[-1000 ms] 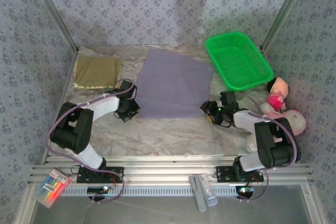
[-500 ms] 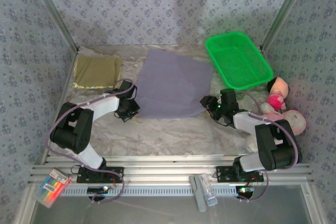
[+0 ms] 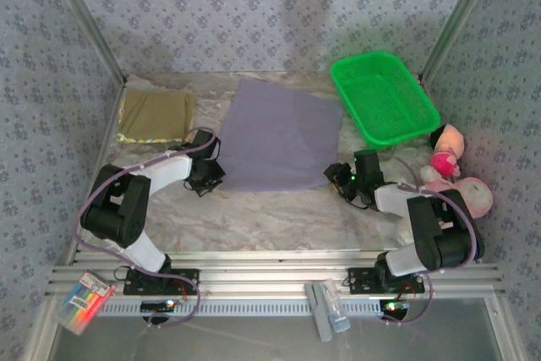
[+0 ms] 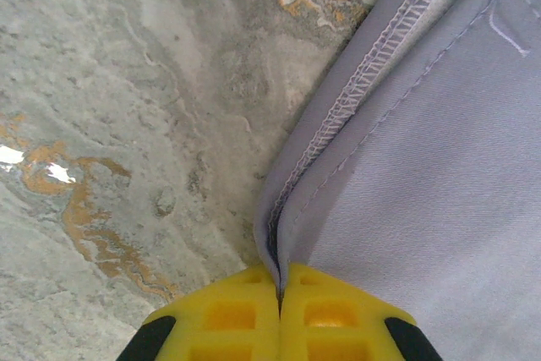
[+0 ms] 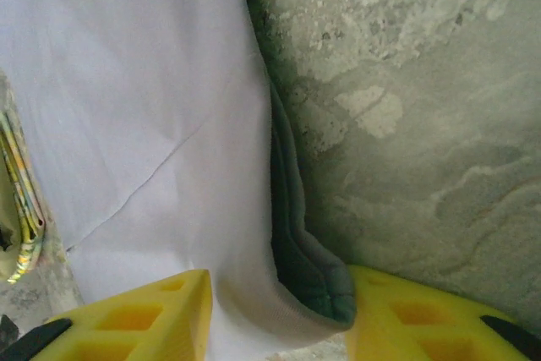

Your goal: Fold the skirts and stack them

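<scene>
A: Top: unfolded lavender skirt [image 3: 279,137] flat at centre, folded olive skirt [image 3: 156,114] at 10 o'clock.

B: Left wrist: left gripper [image 4: 279,293] clamped on its 7 o'clock hem. Right wrist: right gripper [image 5: 283,293] straddling 5 o'clock corner, pinch unclear. First fold pending.

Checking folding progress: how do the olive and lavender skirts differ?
The olive skirt is folded small at the far left; the lavender skirt lies spread flat in the middle. No gripper touches the olive skirt; the left gripper is shut on the lavender skirt's edge, the right gripper open around its corner. The lavender one is plain cloth; the olive one has a colourful patterned trim.
</scene>
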